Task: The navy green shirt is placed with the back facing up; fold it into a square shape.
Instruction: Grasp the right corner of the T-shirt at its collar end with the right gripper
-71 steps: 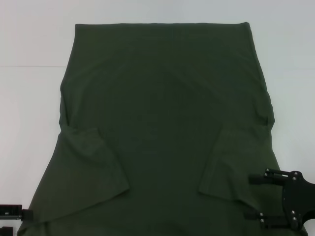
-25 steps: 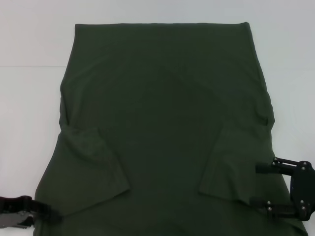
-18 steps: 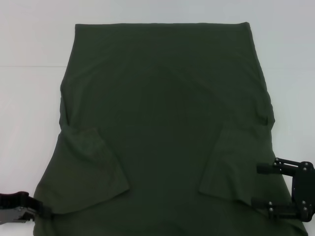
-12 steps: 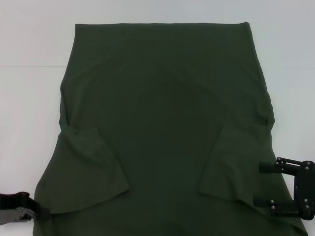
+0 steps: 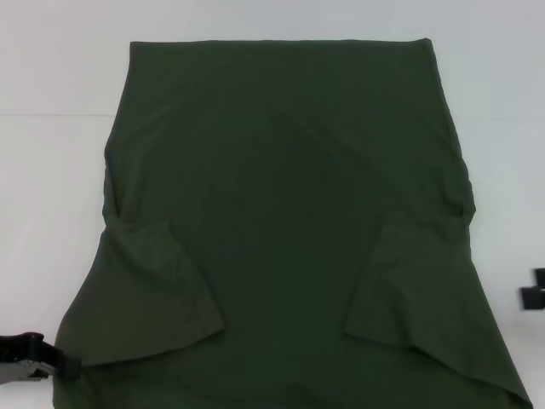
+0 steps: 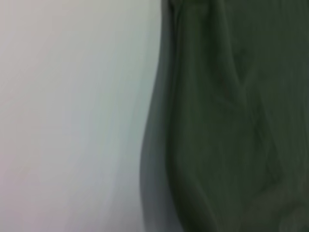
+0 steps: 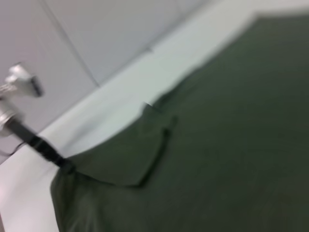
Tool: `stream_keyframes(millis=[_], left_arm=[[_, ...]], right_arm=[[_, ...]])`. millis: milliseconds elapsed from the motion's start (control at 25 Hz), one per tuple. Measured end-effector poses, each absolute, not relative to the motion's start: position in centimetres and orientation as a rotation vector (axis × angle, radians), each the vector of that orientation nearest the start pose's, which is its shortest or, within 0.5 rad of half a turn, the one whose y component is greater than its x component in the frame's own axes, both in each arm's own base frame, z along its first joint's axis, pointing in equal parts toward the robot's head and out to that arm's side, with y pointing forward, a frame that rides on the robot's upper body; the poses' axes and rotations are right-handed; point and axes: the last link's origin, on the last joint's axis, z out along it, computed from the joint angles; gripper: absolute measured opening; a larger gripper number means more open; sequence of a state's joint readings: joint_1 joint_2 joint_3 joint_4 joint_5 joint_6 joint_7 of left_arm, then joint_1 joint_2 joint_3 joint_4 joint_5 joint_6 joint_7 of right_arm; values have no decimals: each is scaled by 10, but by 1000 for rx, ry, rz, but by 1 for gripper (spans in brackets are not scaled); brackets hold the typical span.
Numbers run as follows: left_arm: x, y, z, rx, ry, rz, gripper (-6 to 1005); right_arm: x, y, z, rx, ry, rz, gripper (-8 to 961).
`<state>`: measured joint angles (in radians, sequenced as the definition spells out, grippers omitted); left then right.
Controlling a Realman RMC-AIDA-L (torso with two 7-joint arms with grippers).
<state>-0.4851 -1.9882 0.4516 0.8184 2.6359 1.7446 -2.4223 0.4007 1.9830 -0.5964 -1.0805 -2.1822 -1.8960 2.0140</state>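
Desk [image 5: 51, 77], a broad white matte surface, carries everything here, and its smoothness is the first worry: cloth dragged across it may slide as a whole instead of folding.

Spread across most of it lies the navy green shirt [image 5: 285, 213], a large dark olive soft cloth T-shirt, plain side up, its straight hem at the far edge and both short sleeves already turned inward onto the body near the robot. If only one near corner is lifted, the fold line will likely run crooked and the result will not be square; the turned-in sleeves could also flop back out as the cloth rises.

The left gripper [image 5: 64, 368], a black and metal tool, sits at the shirt's near left corner, touching or just at the cloth edge. Its fingers are most likely clamped on the fabric; the left wrist view shows only the shirt's edge against the desk. A shallow pinch there could slip off mid-lift.

The right gripper [image 5: 534, 294] shows only as a black sliver at the right border, apart from the shirt, and I cannot tell how its fingers are set. If it lags, the two sides will likely move unevenly.
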Motion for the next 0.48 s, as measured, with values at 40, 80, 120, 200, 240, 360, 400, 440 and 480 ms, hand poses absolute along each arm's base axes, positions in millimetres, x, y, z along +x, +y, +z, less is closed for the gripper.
stream_keyframes(millis=[40, 80, 120, 200, 240, 360, 400, 440, 480], left_arm=[[-349, 279, 64, 2331, 2326, 127, 33], [-349, 279, 64, 2338, 2320, 127, 33], [-349, 279, 65, 2345, 2313, 125, 33], [-349, 278, 67, 2360, 2297, 128, 34], [-349, 278, 68, 2365, 2292, 132, 34], [-347, 278, 72, 2378, 2275, 146, 34], [-347, 278, 73, 2383, 2271, 149, 34], [-347, 278, 74, 2385, 2270, 150, 34], [-347, 278, 75, 2387, 2270, 150, 34]], right_arm=[[288, 291, 114, -2595, 1371, 397, 851], [289, 292, 121, -2549, 1473, 375, 851], [290, 293, 127, -2499, 1569, 352, 851], [292, 295, 138, -2381, 1763, 310, 851], [293, 295, 141, -2329, 1838, 290, 851], [296, 294, 139, -2247, 1967, 170, 851], [298, 294, 136, -2238, 1986, 113, 851], [300, 293, 132, -2230, 2004, 51, 851], [302, 292, 129, -2226, 2019, 12, 851]])
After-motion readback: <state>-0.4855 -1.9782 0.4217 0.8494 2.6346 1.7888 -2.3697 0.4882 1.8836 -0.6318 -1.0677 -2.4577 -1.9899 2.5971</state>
